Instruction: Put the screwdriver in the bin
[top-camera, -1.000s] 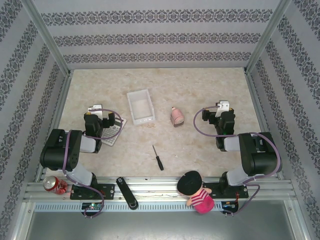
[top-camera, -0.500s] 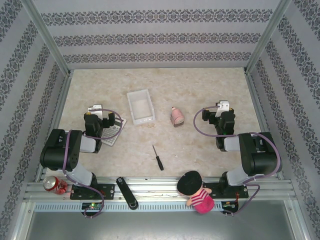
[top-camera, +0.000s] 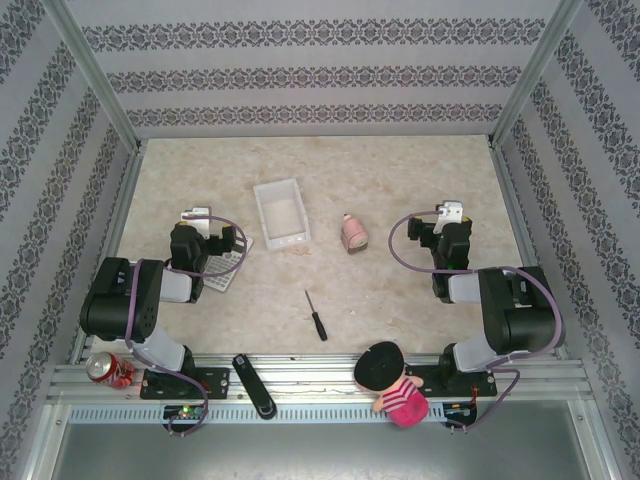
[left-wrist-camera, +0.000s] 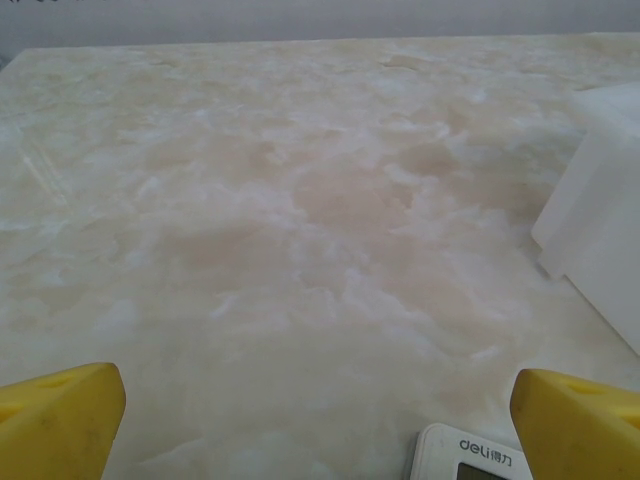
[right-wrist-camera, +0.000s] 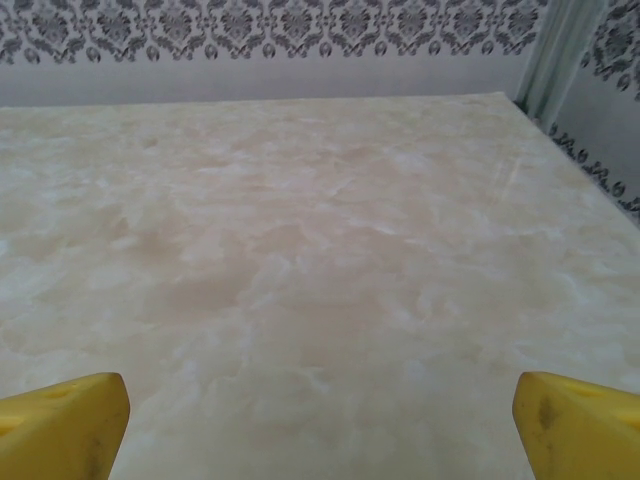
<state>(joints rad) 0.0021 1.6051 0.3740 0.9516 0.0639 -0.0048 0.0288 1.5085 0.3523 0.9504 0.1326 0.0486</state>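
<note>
Two grippers are in view, both wide open and holding nothing.

Left gripper (left-wrist-camera: 318, 425): in its wrist view the yellow fingertips (left-wrist-camera: 60, 420) sit in the lower left and lower right corners of the frame, jaws spread fully. The top edge of a grey calculator (left-wrist-camera: 465, 455) shows at the bottom edge, nearer the right-hand finger. A white wall of the bin (left-wrist-camera: 600, 220) stands at the right edge.

Right gripper (right-wrist-camera: 320, 425): the jaws are equally wide, with bare marbled table (right-wrist-camera: 300, 250) between them.

Overhead view: the screwdriver (top-camera: 316, 316) lies flat on the table at lower centre of the frame, well apart from both grippers, untouched, with its handle toward the bottom edge. The bin stands above it and slightly left, near the frame's centre, with no tool in it. A pink object (top-camera: 353, 233) lies just right of the bin. Along the bottom rail sit a red can (top-camera: 105, 369) at lower left, a black bar (top-camera: 253, 385), and a doll (top-camera: 392, 380).
</note>
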